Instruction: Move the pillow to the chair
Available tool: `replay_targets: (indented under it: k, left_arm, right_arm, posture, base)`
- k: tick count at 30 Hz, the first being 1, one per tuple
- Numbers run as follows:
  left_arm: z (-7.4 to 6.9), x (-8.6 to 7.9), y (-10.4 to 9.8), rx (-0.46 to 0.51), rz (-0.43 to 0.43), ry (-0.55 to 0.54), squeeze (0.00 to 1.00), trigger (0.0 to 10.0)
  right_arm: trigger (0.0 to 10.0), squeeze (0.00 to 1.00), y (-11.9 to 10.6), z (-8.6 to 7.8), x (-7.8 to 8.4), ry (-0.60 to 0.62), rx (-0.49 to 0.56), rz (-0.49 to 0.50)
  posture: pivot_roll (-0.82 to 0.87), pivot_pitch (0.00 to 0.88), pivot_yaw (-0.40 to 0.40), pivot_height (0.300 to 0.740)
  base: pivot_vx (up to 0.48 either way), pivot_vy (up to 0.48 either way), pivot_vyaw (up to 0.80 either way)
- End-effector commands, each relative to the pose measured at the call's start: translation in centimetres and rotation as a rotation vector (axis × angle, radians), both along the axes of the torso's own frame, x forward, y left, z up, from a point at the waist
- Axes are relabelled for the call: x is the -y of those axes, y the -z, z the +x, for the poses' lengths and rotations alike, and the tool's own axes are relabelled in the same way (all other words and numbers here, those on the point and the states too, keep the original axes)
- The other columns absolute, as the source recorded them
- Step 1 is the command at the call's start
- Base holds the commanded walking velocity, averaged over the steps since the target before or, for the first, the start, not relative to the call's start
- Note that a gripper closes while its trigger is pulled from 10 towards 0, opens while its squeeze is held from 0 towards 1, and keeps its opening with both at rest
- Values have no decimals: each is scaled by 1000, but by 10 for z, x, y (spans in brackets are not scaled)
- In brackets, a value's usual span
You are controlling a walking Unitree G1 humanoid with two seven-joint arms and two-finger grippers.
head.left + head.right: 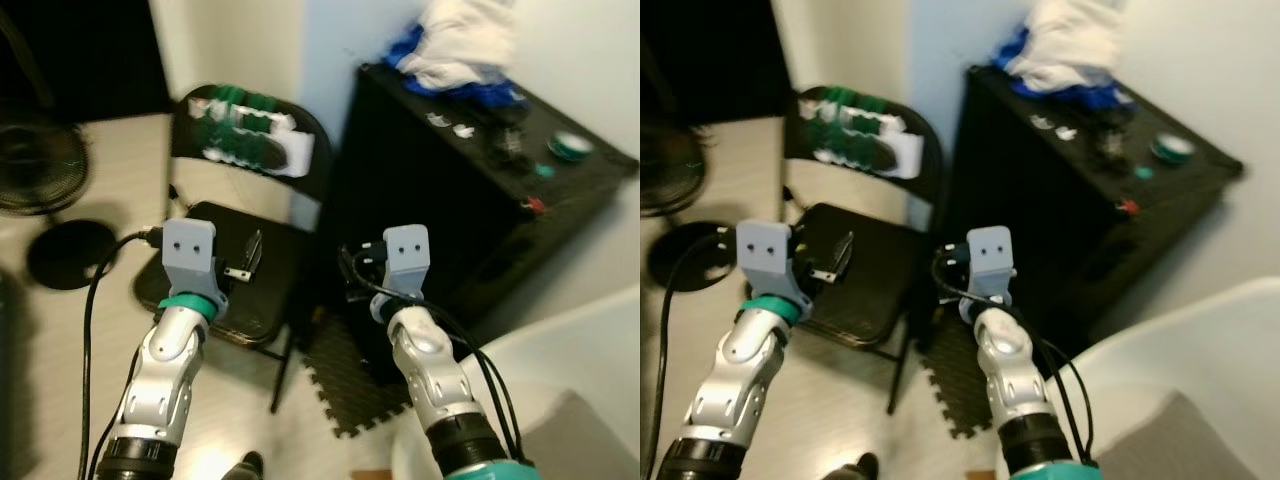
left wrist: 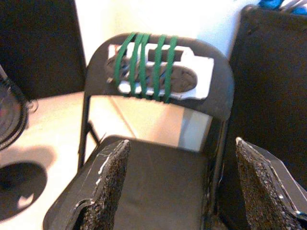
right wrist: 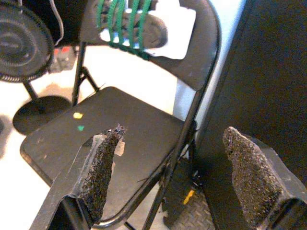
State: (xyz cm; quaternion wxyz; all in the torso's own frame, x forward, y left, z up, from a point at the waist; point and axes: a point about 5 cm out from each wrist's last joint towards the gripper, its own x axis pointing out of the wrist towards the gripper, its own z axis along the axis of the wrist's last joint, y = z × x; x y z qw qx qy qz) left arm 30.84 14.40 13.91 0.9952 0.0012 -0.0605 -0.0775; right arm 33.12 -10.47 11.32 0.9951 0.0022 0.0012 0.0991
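Chair (image 1: 245,270) is standing ahead of both arms in the left eye view, nearer the left gripper (image 1: 240,262), while each wrist view is showing wide, empty jaws over its seat, the right gripper (image 3: 175,177) included, and no pillow is showing.

Chair (image 1: 240,270) left of cabinet (image 1: 470,200); fan (image 1: 40,170) farther left.

Pale floor (image 1: 110,180), black folding chair (image 1: 262,290), fan base (image 1: 70,253), dark cabinet (image 1: 440,200), foam mat (image 1: 345,385) beside it
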Motion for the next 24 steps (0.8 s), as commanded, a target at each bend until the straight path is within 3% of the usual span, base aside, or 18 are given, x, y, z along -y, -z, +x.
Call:
replay_targets:
  k: [1, 24]
  left_arm:
    - [-1, 3, 5, -25, 11, 12, 0, 10000]
    - [2, -2, 13, -105, 27, -23, 0, 10000]
  right_arm:
    - [10000, 0, 8, -3, 5, 18, -31, 4]
    - [10000, 0, 6, 0, 1, 6, -29, 12]
  posture:
    - [74, 42, -30, 740]
    - [76, 34, -31, 740]
  base:
    - [0, 0, 800]
    - [0, 0, 800]
